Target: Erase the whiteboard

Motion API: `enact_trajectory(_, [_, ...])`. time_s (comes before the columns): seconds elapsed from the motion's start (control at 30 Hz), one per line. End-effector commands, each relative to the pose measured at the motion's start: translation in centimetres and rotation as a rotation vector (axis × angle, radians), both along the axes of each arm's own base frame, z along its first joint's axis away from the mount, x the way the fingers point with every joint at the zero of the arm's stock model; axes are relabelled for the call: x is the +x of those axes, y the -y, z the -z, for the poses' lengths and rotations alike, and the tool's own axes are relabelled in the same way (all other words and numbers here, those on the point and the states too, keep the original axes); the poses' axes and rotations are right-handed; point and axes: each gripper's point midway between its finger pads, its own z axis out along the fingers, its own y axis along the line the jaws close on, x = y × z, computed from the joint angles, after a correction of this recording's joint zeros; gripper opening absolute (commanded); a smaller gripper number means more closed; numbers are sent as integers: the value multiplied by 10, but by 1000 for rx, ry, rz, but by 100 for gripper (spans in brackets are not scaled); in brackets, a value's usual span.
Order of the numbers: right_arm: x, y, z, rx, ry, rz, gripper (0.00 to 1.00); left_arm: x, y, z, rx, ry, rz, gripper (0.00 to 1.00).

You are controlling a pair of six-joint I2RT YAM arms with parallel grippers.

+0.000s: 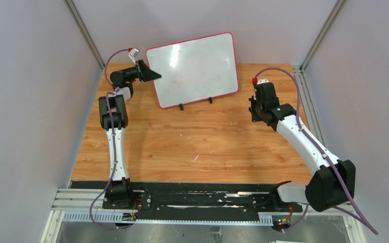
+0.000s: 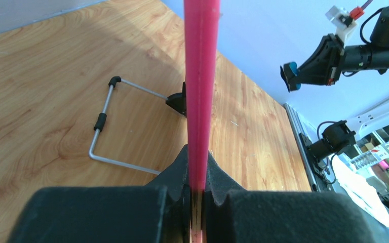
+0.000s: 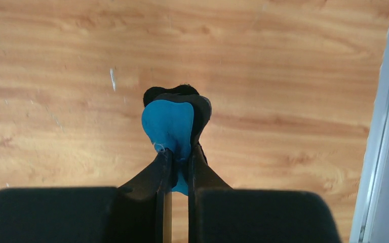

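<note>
Whiteboard [image 1: 192, 71] stands on its black feet [image 1: 181, 107] at the far side of the wooden table [image 1: 182, 147], leaning back on a wire stand [image 2: 103, 124]. No writing can be made out through the glare in the top view.

Left gripper [image 1: 154, 75]: jaws pinched tight on the board's left edge, pink frame [image 2: 201, 91] running up between them.

Right gripper [image 3: 180, 152]: clamped on a blue-and-black eraser [image 3: 168, 124], well above bare table, off the board's right side and apart from it.

Risks, as judged:
- Board is braced at one edge only. A hard wipe near the far side could swing it about the left grip or skid the feet.
- A push high on the face may tip it backward over the stand.
- The eraser is gripped at its narrow middle, an end standing proud on each side of the fingertips. Sideways drag could twist it or pull it free.
</note>
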Motion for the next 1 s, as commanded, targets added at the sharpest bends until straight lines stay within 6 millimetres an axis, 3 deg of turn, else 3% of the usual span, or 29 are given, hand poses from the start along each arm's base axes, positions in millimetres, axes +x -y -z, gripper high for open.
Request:
enact_trajectory(0.0, [-50, 8, 31, 56, -147, 35, 1, -9, 2, 23, 69, 58, 49, 0])
enact_trajectory(0.23, [-84, -5, 91, 157, -290, 1, 2, -9, 2, 23, 69, 59, 50, 0])
enact_trajectory(0.4, [-95, -13, 117, 178, -388, -15, 10, -9, 2, 23, 69, 59, 51, 0])
enact_trajectory(0.83, [-94, -15, 139, 178, -442, 4, 34, -8, 2, 23, 69, 56, 51, 0])
enact_trajectory(0.87, [-94, -15, 140, 177, -446, 3, 42, -8, 2, 23, 68, 56, 51, 0])
enact_trajectory(0.93, [-94, -16, 140, 177, -449, 4, 45, -8, 2, 23, 68, 56, 51, 0])
enact_trajectory(0.97, [-94, -16, 140, 179, -451, 4, 58, -8, 2, 23, 68, 55, 51, 0])
